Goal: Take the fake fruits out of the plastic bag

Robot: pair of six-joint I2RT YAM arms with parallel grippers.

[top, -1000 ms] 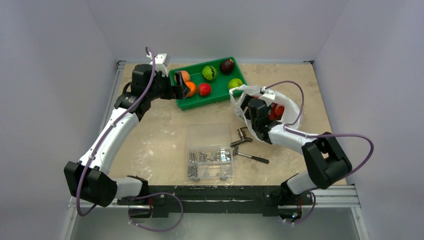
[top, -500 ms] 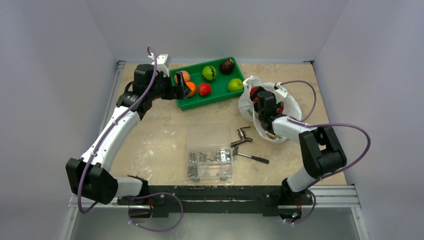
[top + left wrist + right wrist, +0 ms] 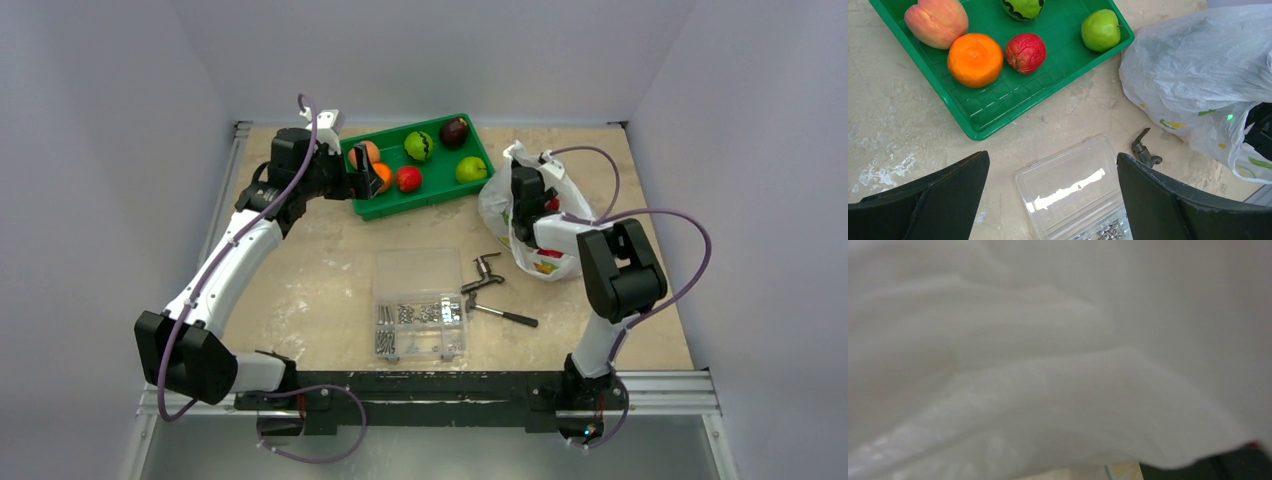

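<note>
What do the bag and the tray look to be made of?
Bag: thin plastic film, translucent white, going by its fine crinkles and soft sheen. Tray: rigid green plastic, probably moulded, given its raised grid floor, stiff rim and slight gloss.

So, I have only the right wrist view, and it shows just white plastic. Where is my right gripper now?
Observer: In the top view, the right gripper is buried in the folds of the plastic bag. I cannot tell whether it is open.
Operator: Is there any fruit close to it?
Observer: Yes, a red fruit shows inside the bag, just beside the gripper.
Operator: And what is the other arm doing?
Observer: The left gripper hangs open and empty by the left end of the green tray.
</note>
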